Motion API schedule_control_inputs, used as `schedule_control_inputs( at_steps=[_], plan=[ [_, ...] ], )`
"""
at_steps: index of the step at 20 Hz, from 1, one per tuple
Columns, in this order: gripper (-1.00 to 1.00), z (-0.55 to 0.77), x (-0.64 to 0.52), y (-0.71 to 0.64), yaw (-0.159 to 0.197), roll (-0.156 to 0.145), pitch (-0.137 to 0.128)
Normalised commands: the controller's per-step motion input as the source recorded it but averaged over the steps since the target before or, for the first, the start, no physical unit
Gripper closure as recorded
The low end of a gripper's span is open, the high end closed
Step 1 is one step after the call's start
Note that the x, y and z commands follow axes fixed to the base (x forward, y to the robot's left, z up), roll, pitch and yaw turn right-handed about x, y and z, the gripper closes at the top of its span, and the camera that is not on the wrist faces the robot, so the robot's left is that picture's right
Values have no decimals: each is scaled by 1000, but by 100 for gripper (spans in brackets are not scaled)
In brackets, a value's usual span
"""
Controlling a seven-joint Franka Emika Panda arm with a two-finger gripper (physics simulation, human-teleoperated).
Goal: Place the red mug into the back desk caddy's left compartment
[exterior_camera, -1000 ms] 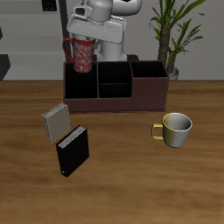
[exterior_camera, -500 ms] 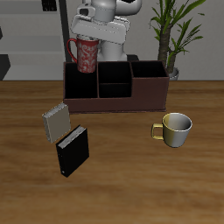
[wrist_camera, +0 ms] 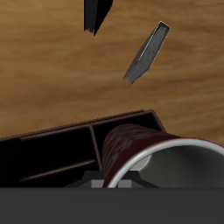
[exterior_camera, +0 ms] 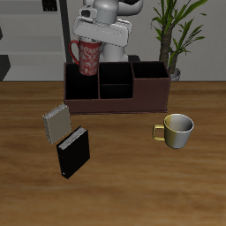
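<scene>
The red mug (exterior_camera: 86,56) hangs upright in my gripper (exterior_camera: 89,41), which is shut on its rim. It hovers just above the back desk caddy (exterior_camera: 119,104), over the caddy's left compartment (exterior_camera: 81,86), a tall black-walled end section. The mug's bottom is about level with the caddy's top edge. In the wrist view the mug (wrist_camera: 133,147) fills the foreground with its grey inside showing, and the caddy (wrist_camera: 52,150) lies beneath it. My fingertips show at the bottom of that view, on either side of the mug's rim.
A yellowish-cream mug (exterior_camera: 177,131) stands nearer the table's front edge, beside the caddy's other end. A grey book (exterior_camera: 56,122) and a black book (exterior_camera: 73,152) stand in front of the caddy. A potted plant (exterior_camera: 177,35) stands behind the caddy.
My gripper has carried the red mug a little sideways, toward the caddy's middle, and it stays above the end compartment. Nothing else has moved.
</scene>
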Motion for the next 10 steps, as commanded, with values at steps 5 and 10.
schedule_control_inputs(
  at_steps=[5, 10],
  plan=[
    [100, -110, -6, 15, -38, 3, 0],
    [100, -80, -12, -14, -21, -17, -19]
  ],
)
